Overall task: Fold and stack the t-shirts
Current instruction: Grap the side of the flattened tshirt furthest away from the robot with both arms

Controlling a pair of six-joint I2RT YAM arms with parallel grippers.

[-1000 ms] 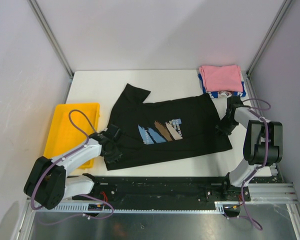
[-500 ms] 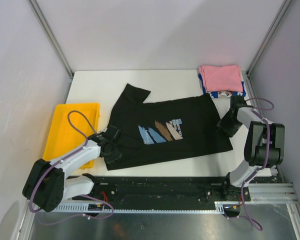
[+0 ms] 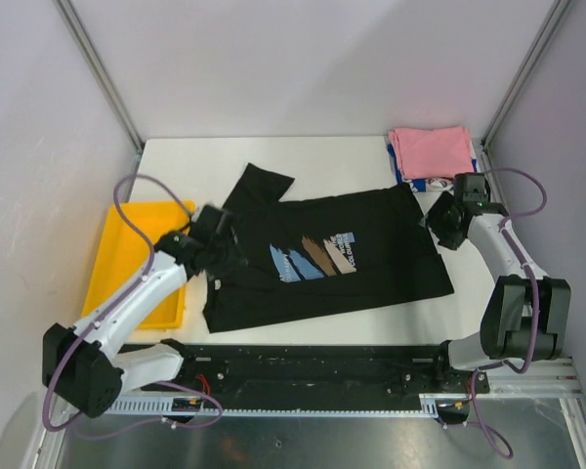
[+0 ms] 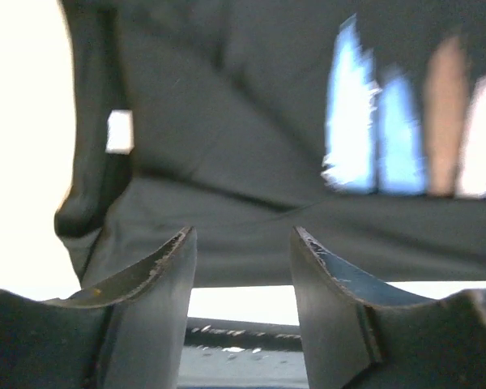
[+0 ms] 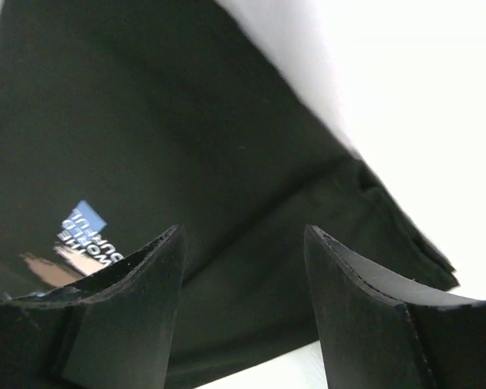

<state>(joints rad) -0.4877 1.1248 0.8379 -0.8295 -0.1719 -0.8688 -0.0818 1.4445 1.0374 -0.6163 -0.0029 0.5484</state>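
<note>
My left hand (image 4: 241, 237) is spread, and nothing is between its two fingers. It is above the left edge of the black t-shirt (image 3: 322, 264), just beside the far right corner of the yellow tray (image 3: 127, 256). From the top view I cannot tell whether it touches the cloth, because it is blurred there.

My right hand (image 5: 243, 235) is also spread and holds nothing. It is at the right edge of the same shirt, and the dark cloth lies under it.

The black t-shirt lies spread in the middle of the surface (image 3: 303, 161), with its brush-stroke print (image 3: 314, 257) facing up and one sleeve pointing to the far left.

The pink t-shirt (image 3: 432, 151) is folded in the far right corner. It lies on the blue-and-white t-shirt (image 3: 426, 184), of which only the near edge shows. This pile is near my right hand, but apart from it.
</note>
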